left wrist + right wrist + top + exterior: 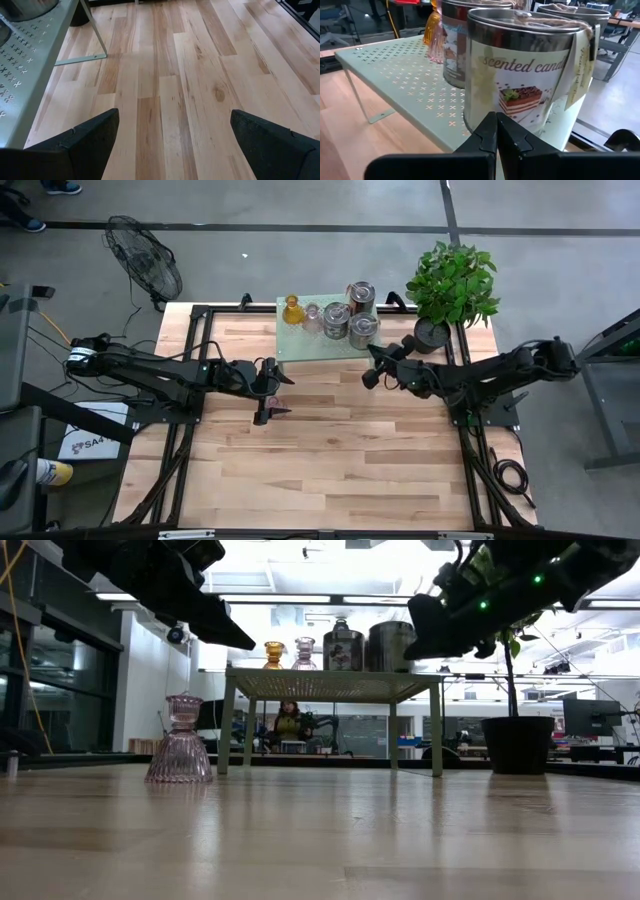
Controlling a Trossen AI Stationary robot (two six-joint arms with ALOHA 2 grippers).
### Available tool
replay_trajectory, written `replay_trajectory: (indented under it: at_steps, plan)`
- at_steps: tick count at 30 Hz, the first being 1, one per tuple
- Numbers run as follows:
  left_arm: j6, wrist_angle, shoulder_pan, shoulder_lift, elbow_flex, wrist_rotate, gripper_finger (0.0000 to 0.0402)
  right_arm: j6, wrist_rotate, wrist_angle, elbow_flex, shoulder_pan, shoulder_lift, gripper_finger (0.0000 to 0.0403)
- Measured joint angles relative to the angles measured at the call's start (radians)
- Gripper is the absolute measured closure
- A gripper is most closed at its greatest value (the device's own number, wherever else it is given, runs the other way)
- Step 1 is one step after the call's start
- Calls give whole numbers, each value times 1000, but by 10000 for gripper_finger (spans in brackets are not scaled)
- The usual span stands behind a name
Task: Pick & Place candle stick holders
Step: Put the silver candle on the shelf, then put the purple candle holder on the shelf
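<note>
where perforated green stand (pixel 410 80) ends, smooth cylindrical tin (pixel 520 75) gleams.

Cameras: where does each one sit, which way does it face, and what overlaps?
High: overhead, straight down; both arms, the green stand.
Low: table height, level across; pink glass holder on the tabletop, both arms overhead.
Left wrist: down at bare boards; open left claw.
Right wrist: at the candle tin; shut right claw.
Shared: all four show the stand.

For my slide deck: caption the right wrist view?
Shut right claw faces a silvery scented-candle tin on the pale green perforated stand.
</note>
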Motion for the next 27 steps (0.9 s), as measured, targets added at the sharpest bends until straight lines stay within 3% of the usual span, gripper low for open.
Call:
replay_trajectory:
  at_steps: [6,14,27]
  plan:
    - [0,-1,0,0,0,0,25,-4,-42,1,0,-25,0,403]
    - [0,-2,0,-5,0,-28,25,-19,15,4,0,50,-4,403]
    - [-120,-234,0,-205,2,-35,25,-72,27,5,0,170,-4,403]
